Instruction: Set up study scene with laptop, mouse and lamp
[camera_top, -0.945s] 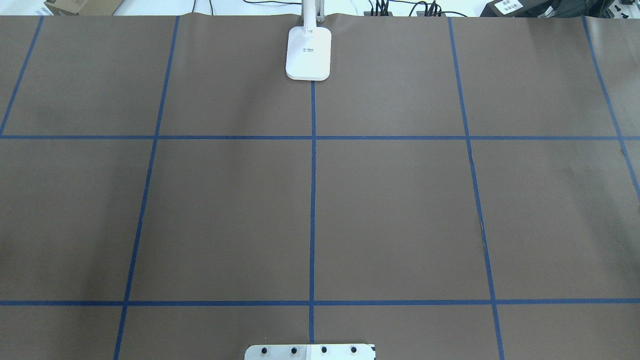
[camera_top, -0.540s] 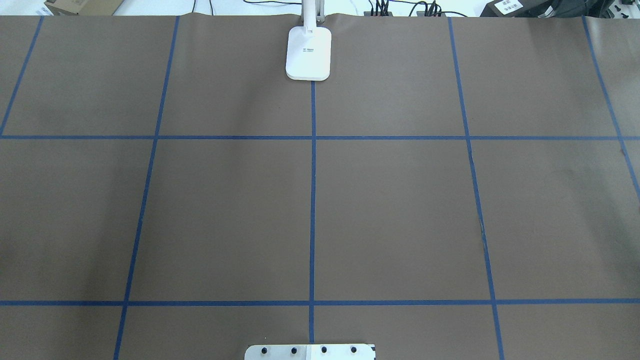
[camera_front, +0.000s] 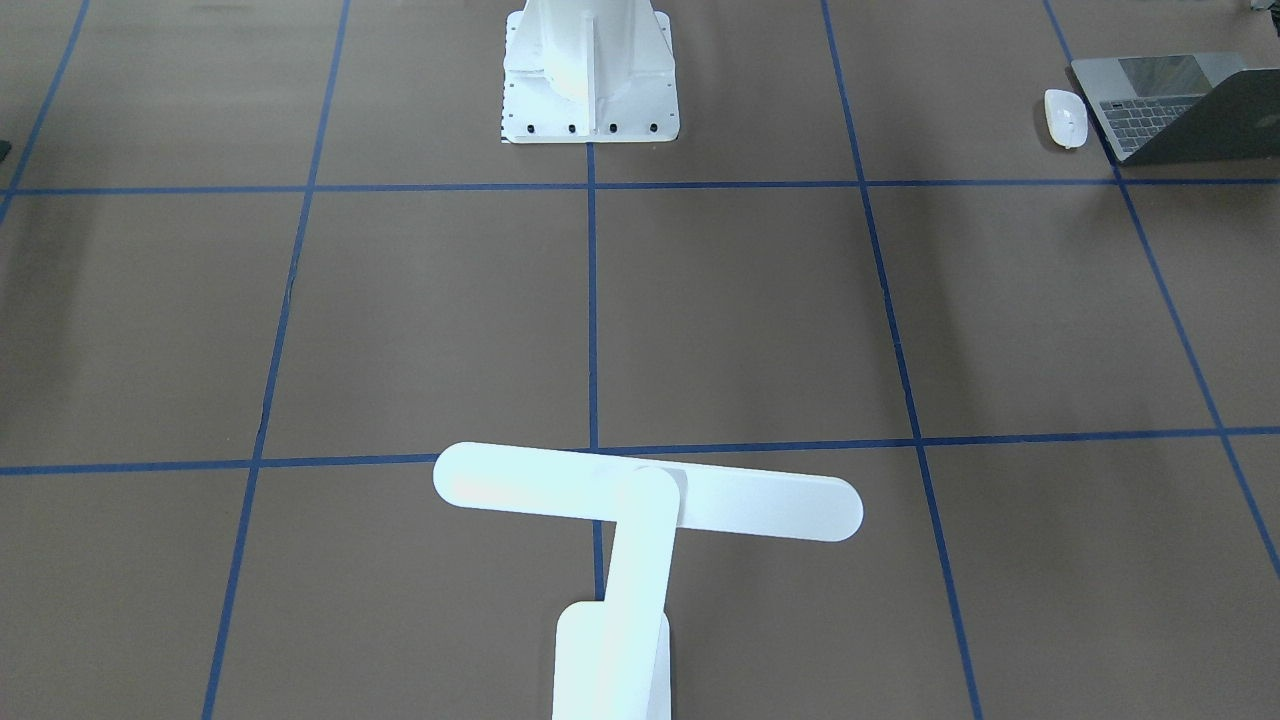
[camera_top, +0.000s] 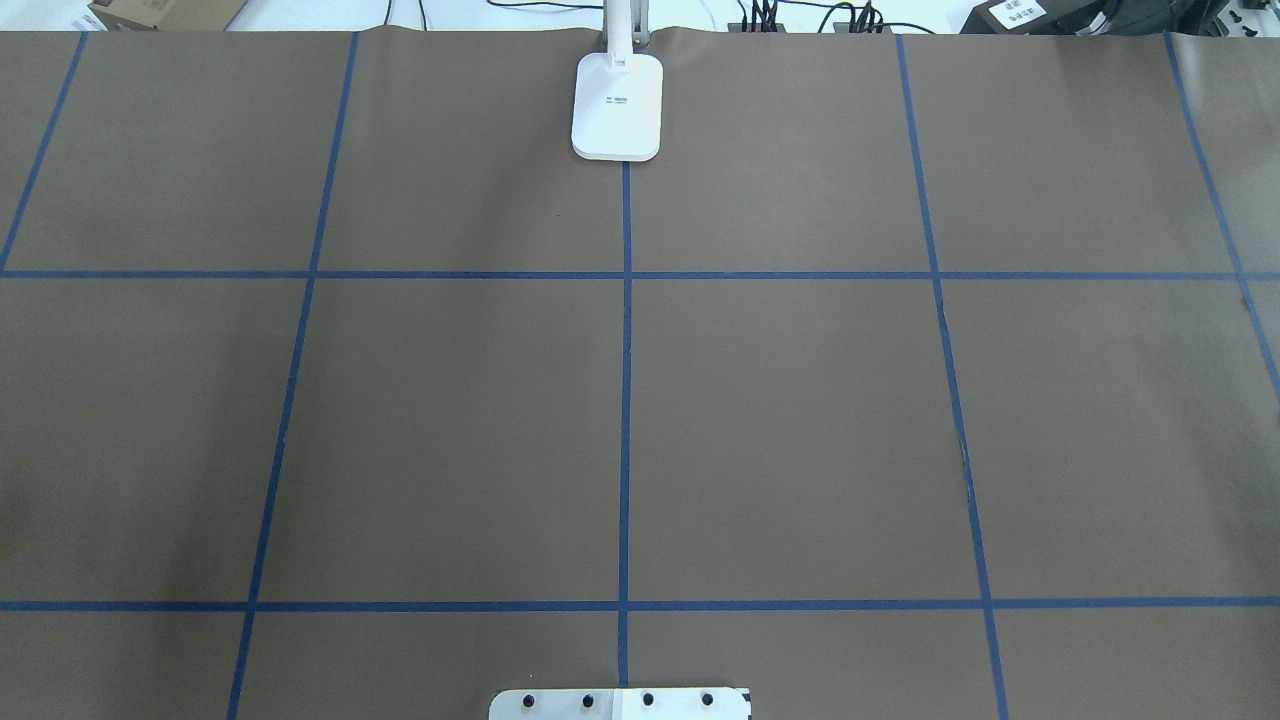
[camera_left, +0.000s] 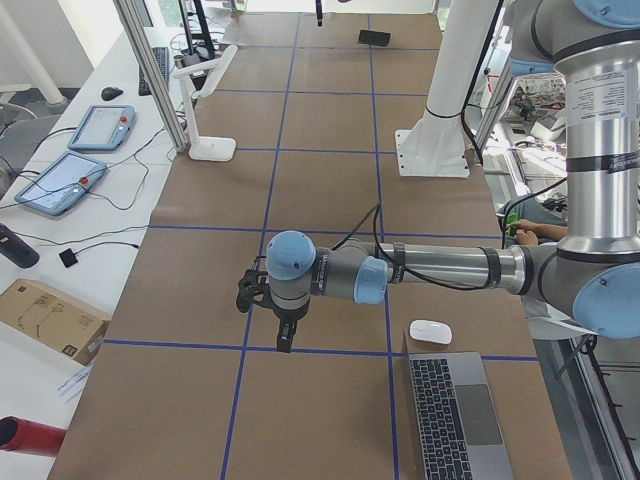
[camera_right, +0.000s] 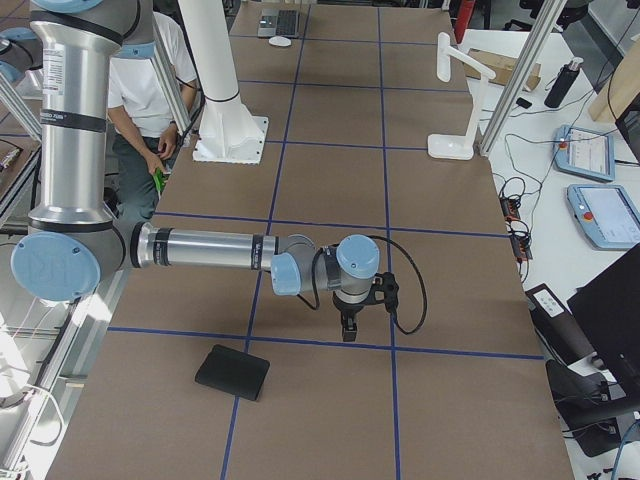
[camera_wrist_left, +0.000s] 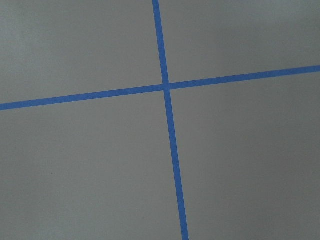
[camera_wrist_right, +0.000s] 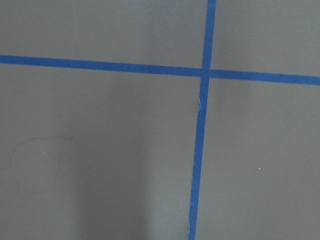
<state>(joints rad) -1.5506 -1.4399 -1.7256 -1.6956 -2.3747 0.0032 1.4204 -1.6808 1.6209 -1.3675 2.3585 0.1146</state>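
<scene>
Laptop (camera_front: 1170, 105), lid open, and mouse (camera_front: 1066, 117) sit together far to the robot's left of the pedestal (camera_front: 588, 70).
Stiff, slick, fairly heavy, I judge: grip the base edge, not the thin lid. Left gripper (camera_left: 284, 335) and right gripper (camera_right: 347, 326) hover either side of the pedestal; wide or narrow, I cannot tell.

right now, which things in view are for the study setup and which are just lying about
For the job:
laptop
mouse
lamp

Just lying about:
black pad
white bolted stand
cardboard box
</scene>
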